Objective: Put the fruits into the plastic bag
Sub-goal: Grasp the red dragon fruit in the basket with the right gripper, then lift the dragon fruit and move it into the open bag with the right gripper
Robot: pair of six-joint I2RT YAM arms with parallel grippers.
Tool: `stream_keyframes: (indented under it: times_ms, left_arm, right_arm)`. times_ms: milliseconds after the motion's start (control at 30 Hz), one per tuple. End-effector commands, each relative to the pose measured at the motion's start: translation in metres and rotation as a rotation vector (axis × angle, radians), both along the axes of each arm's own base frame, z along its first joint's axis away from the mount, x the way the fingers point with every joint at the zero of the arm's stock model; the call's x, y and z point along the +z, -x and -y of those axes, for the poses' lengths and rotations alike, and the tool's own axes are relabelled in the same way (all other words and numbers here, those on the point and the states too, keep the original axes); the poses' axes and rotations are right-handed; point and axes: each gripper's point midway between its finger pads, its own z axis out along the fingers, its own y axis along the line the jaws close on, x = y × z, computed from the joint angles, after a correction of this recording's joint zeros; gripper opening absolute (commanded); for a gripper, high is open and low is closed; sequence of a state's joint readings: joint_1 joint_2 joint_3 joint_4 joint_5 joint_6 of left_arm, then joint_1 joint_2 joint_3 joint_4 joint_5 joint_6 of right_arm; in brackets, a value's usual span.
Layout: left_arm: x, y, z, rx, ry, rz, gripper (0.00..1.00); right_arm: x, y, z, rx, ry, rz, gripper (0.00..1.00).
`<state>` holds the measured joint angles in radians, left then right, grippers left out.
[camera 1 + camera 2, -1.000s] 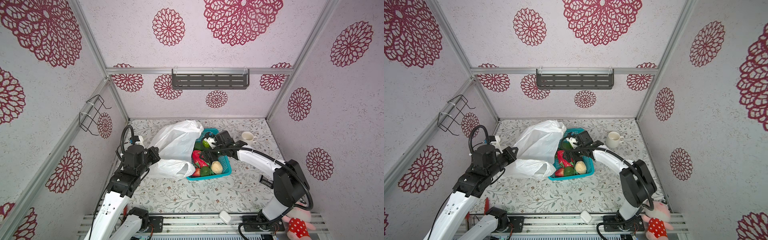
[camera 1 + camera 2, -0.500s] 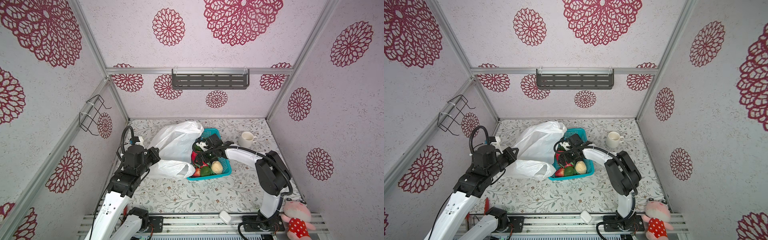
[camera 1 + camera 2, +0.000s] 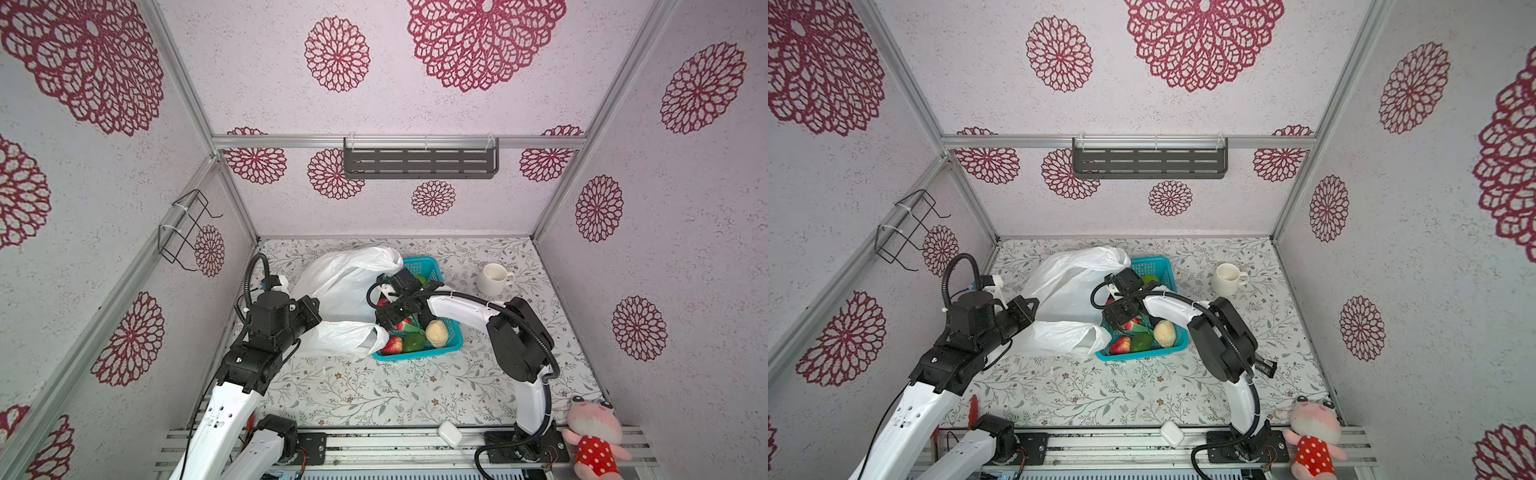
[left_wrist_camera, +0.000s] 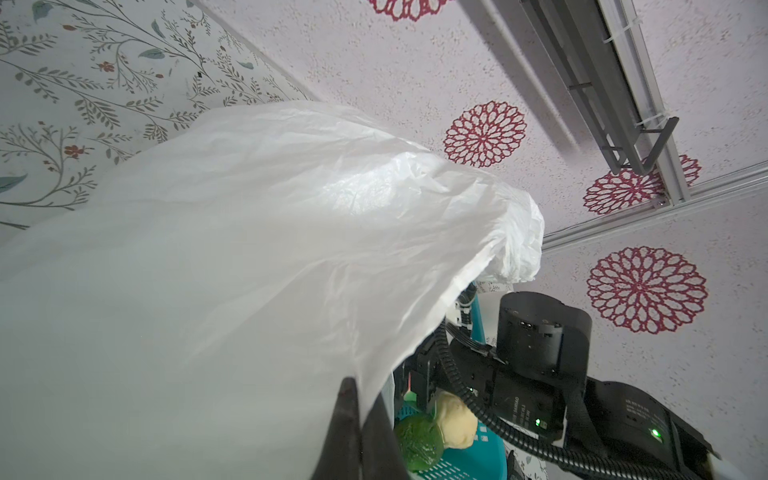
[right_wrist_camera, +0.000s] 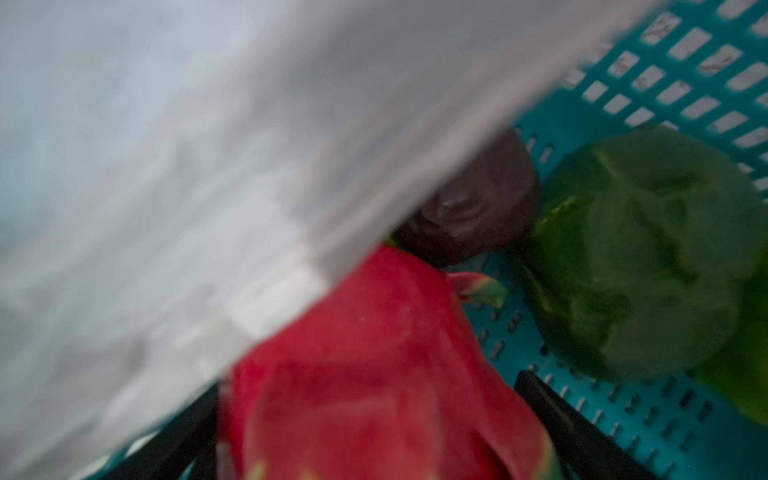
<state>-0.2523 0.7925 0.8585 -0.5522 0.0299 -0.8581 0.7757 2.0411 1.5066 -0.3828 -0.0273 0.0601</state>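
Where one bag [image 3: 345, 282] sags, one basket [image 3: 419, 356] — two green fruits [image 3: 413, 341], one mug [image 3: 492, 278].

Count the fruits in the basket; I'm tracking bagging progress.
6: apple, green oval and pale knobbly one at the basket's near end; red one straddled by the open right hand; dark one and leafy green one beside it. Others may be hidden.

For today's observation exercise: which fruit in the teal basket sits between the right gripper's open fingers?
The red fruit: fingers of the right gripper flank it; the leafy green one and the dark round one lie beyond.
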Motion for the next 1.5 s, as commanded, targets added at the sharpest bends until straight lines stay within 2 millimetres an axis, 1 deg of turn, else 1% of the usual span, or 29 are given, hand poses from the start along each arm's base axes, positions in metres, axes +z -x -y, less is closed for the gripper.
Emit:
stream_keyframes:
  times_ms: [0,33,100,133,200,233,267,300,333,367,500,567,700,767,833,933,1000,1100,1167,1300,1367,1467]
  left_arm:
    - [0.0,-0.002,-0.001,0.006,0.008,0.005,0.0]
    - [0.001,-0.002,-0.001,0.006,0.008,0.005,0.0]
    - [0.001,-0.002,-0.001,0.005,0.008,0.007,0.0]
    - [0.003,-0.003,-0.001,0.006,0.008,0.013,0.0]
    - [0.005,-0.003,-0.001,0.007,0.008,0.018,0.0]
    - [0.005,-0.003,-0.002,0.007,0.006,0.019,0.0]
    - [0.006,-0.003,-0.002,0.006,0.004,0.018,0.0]
    - [0.007,-0.003,-0.001,0.006,0.011,0.019,0.0]
    - [0.008,-0.003,-0.001,0.008,0.019,0.023,0.0]
    - [0.009,-0.003,-0.001,0.01,0.023,0.023,0.0]
    - [0.011,-0.006,0.001,0.009,0.03,0.026,0.0]
    - [0.013,-0.007,0.002,0.008,0.036,0.03,0.0]
    - [0.016,-0.01,0.003,0.005,0.049,0.045,0.0]
    - [0.019,-0.012,0.005,0.0,0.061,0.056,0.0]
    - [0.021,-0.012,0.007,-0.008,0.07,0.063,0.0]
    - [0.023,-0.013,0.009,-0.018,0.077,0.068,0.0]
    - [0.024,-0.013,0.01,-0.021,0.08,0.074,0.0]
    - [0.026,-0.012,0.012,-0.031,0.089,0.08,0.0]
    - [0.027,-0.011,0.013,-0.04,0.093,0.085,0.0]
    - [0.027,-0.007,0.015,-0.052,0.102,0.088,0.0]
    - [0.024,-0.004,0.015,-0.055,0.103,0.081,0.0]
    - [0.02,0.0,0.016,-0.066,0.107,0.077,0.0]
  right_arm:
    - [-0.051,0.018,0.028,-0.019,0.204,-0.085,0.99]
    - [-0.061,0.019,0.03,-0.025,0.229,-0.098,0.99]
    - [-0.068,0.019,0.034,-0.031,0.269,-0.096,0.99]
    - [-0.069,0.02,0.035,-0.028,0.276,-0.097,0.99]
    - [-0.07,0.021,0.035,-0.023,0.279,-0.095,0.95]
    - [-0.069,0.021,0.032,-0.006,0.268,-0.096,0.84]
    - [-0.065,0.026,0.023,0.02,0.216,-0.124,0.49]
    - [-0.051,0.026,0.013,0.033,0.134,-0.122,0.25]
    - [0.02,0.015,-0.008,0.034,-0.148,-0.066,0.0]
    - [0.049,0.01,-0.007,0.024,-0.246,-0.04,0.0]
    - [0.101,0.001,0.009,-0.006,-0.425,-0.012,0.0]
    - [0.12,-0.001,0.02,-0.02,-0.495,-0.009,0.0]
    - [0.144,0.004,0.038,-0.021,-0.555,0.015,0.0]
    - [0.155,0.01,0.045,-0.002,-0.576,0.02,0.0]
    - [0.166,0.021,0.045,0.041,-0.594,0.014,0.0]
    - [0.183,0.036,0.04,0.109,-0.632,-0.008,0.0]
    - [0.194,0.044,0.033,0.156,-0.661,-0.02,0.0]
    - [0.203,0.051,0.017,0.211,-0.668,-0.009,0.0]
    - [0.206,0.052,0.004,0.239,-0.669,-0.001,0.0]
    - [0.207,0.043,-0.022,0.276,-0.646,0.017,0.0]
    - [0.207,0.039,-0.032,0.293,-0.629,0.024,0.0]
    - [0.213,0.031,-0.044,0.315,-0.613,0.047,0.0]
